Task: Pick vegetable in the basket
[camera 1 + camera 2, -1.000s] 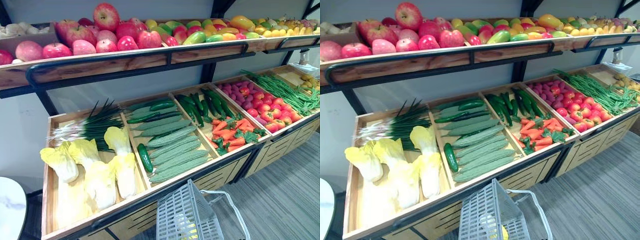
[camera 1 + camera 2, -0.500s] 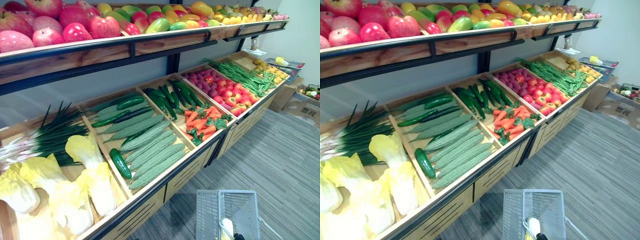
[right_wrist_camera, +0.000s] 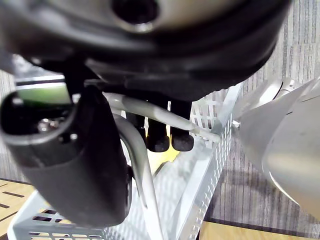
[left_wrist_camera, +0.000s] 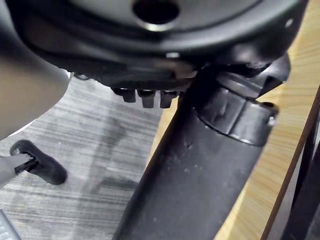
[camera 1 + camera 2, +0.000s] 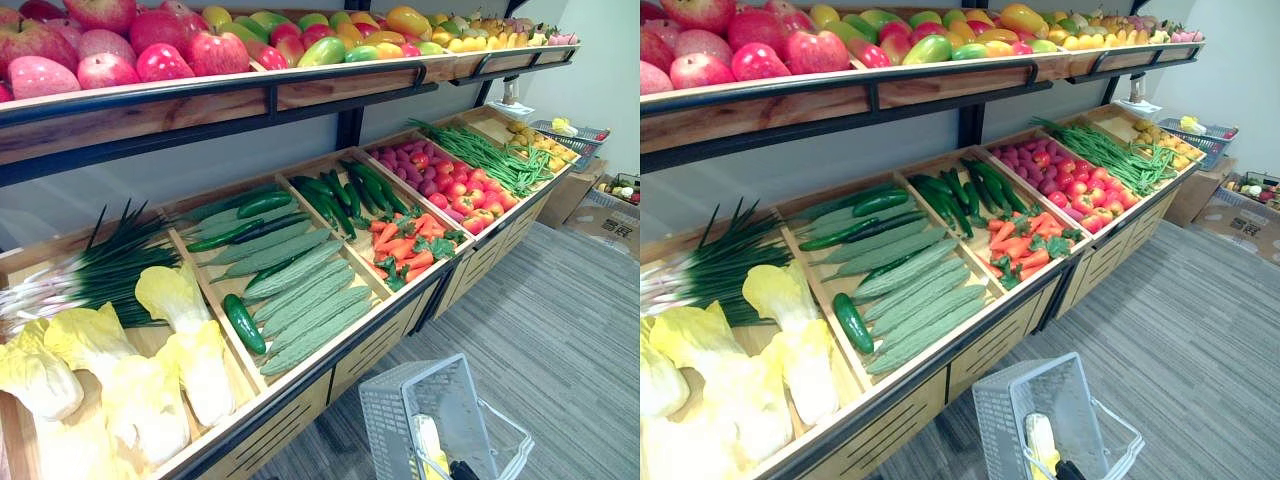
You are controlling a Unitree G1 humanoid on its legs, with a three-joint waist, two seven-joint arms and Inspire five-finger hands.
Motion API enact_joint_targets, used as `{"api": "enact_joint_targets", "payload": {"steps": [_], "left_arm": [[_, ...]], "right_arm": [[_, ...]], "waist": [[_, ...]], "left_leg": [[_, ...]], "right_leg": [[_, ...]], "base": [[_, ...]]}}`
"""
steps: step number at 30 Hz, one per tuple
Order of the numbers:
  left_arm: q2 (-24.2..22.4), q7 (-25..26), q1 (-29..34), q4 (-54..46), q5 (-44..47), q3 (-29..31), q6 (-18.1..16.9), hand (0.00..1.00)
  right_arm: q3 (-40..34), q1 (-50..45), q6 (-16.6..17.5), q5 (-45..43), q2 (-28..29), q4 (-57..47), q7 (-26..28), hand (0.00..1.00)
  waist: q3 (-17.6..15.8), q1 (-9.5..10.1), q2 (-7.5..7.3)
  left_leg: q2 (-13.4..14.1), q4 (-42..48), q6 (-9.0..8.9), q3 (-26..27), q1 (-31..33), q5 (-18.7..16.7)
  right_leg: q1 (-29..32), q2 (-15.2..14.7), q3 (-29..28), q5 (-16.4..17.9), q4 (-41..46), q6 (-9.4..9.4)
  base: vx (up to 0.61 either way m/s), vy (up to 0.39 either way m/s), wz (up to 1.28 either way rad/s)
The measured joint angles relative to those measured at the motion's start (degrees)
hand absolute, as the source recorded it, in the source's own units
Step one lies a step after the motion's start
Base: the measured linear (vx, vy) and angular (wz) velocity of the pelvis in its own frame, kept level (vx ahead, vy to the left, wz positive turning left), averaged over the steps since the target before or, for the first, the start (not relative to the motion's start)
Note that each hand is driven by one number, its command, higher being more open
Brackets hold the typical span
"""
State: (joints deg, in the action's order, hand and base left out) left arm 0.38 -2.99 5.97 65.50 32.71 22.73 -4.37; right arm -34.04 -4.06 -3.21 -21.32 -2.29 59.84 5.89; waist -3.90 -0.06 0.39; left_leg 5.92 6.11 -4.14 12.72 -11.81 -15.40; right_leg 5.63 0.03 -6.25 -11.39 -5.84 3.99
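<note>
A: Basket (image 5: 386, 418)?
B: One, over open floor (image 5: 570, 340) before the stand's (image 5: 372, 346) front edge. One yellow vegetable (image 5: 428, 444) inside. Right hand (image 3: 75, 165) curled round its handle (image 3: 143, 181).
A: Left hand (image 4: 190, 170)?
B: One; state cannot be told.

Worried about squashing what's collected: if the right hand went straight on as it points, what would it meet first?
Probably the yellow vegetable in the basket, past the right hand gripping its handle; depth is unclear.

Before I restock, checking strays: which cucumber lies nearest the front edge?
The lone cucumber between the bumpy gourds and the cabbages; the others lie farther back.
</note>
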Motion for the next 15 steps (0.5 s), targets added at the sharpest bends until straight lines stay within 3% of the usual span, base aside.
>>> {"api": "enact_joint_targets", "payload": {"steps": [15], "left_arm": [[1.0,-0.1,0.1,1.4,-3.2,-3.1,-0.2,1.00]], "right_arm": [[3.8,0.0,0.5,1.1,-0.2,1.8,0.1,0.00]], "waist": [[0.2,-0.11,0.31]], "left_leg": [[0.2,-0.4,-0.01,-2.3,0.1,0.0]], "right_leg": [[-0.5,-0.4,1.9,0.0,0.0,0.03]], "base": [[-0.01,0.007,0.07]]}}
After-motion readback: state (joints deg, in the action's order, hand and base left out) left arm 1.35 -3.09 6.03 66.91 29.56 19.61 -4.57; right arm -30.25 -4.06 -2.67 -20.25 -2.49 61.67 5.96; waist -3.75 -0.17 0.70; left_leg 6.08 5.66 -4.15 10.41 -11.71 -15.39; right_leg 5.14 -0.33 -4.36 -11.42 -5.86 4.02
